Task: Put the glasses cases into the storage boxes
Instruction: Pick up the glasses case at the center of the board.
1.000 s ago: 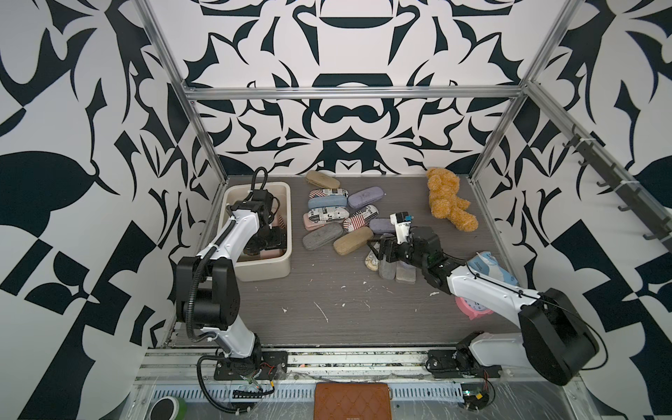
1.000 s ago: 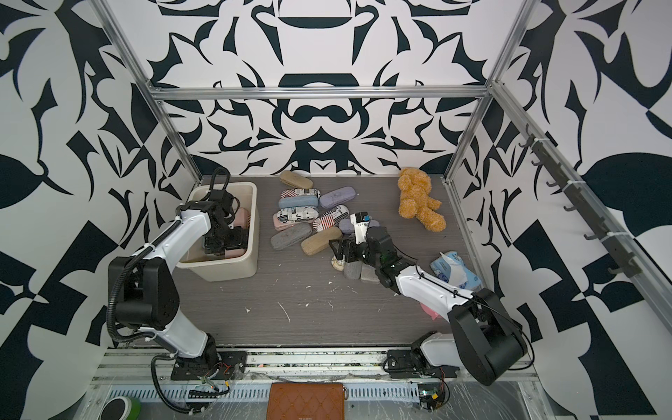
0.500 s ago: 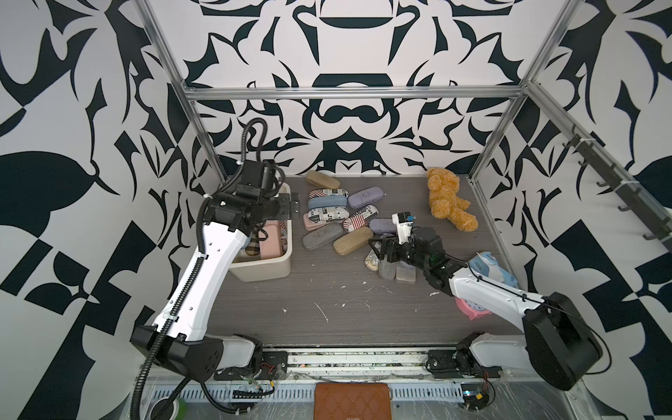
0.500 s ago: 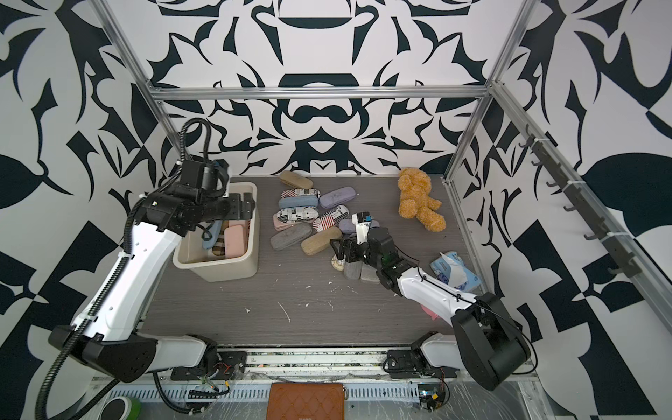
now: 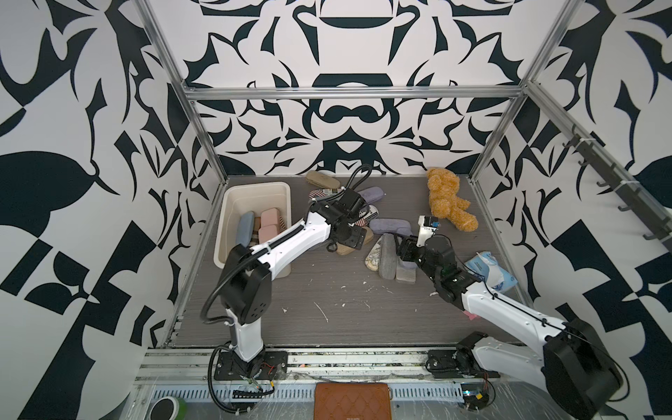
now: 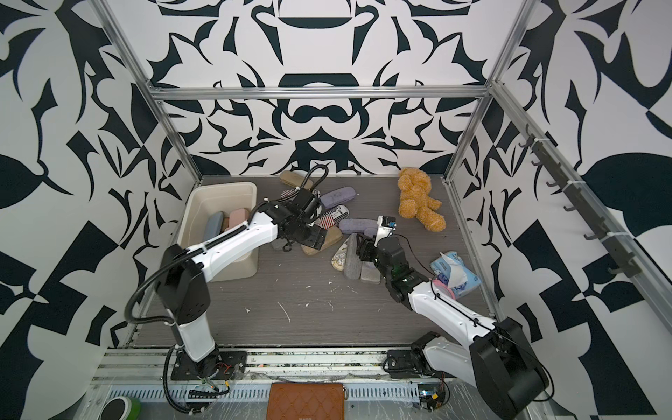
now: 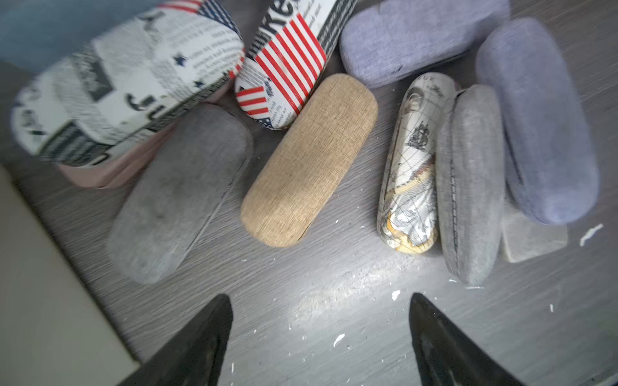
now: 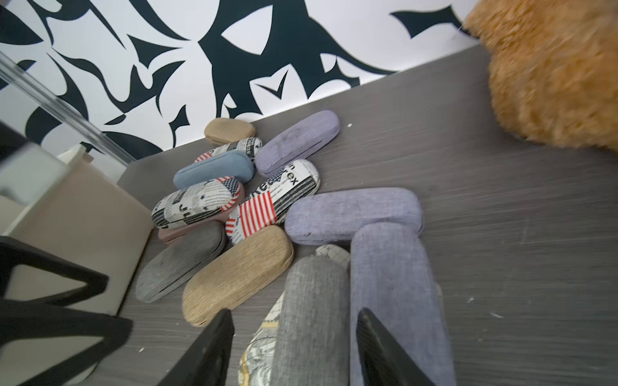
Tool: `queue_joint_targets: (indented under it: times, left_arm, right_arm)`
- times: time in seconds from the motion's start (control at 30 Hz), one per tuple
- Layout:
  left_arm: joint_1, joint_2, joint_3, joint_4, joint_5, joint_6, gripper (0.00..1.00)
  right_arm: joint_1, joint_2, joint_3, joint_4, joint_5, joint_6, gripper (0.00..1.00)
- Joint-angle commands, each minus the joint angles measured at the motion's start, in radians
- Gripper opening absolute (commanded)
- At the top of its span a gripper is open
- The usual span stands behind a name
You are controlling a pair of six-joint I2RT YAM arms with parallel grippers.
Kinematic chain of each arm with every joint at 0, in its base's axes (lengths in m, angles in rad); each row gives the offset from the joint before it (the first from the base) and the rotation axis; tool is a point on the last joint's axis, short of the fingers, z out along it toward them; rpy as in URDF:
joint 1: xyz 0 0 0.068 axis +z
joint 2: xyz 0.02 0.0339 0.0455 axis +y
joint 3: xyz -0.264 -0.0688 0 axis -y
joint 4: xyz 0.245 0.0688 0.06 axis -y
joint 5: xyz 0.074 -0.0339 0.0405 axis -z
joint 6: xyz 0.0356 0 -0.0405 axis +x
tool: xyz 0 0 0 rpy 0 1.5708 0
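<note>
The cream storage box [image 5: 254,186] stands at the left with a blue and two pink glasses cases [image 5: 270,218] inside. Several more cases lie piled to its right. My left gripper [image 7: 321,300] hangs open over bare floor just short of a tan case [image 7: 309,160] and a grey case [image 7: 180,194], holding nothing; in a top view the left gripper [image 5: 351,238] covers part of the pile. My right gripper [image 8: 294,312] is open, its jaws empty near an upright grey case [image 8: 311,320], with a map-print case [image 8: 261,347] and a lilac case [image 8: 394,294] on either side.
A tan teddy bear [image 5: 449,203] lies at the back right. A blue-white soft packet [image 5: 491,271] sits beside my right arm. A brown quilted wallet [image 5: 352,400] and a green tape roll [image 5: 165,409] lie in front of the rail. White crumbs dot the grey floor.
My left arm lifted out of the box and swung right, down over the pile. My right gripper moved right from the grey case towards the lilac case while its jaws narrowed.
</note>
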Motion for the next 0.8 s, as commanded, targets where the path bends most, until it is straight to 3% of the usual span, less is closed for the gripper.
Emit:
queue_joint_targets:
  times: [0.0,0.27,0.77]
  left_arm:
    - [0.009,0.101,0.085,-0.030,0.036,0.030,0.92]
    - [0.043,0.204,0.141,0.005,0.009,0.126,0.99]
    - [0.062,0.288,0.145,-0.008,0.169,0.141,0.95]
  right_arm:
    - [-0.004,-0.017,0.002,-0.001,0.049,0.004,0.68]
    - [-0.005,-0.003,0.010,-0.001,0.035,-0.001,0.74]
    - [-0.004,0.005,0.011,0.000,0.034,-0.004,0.75]
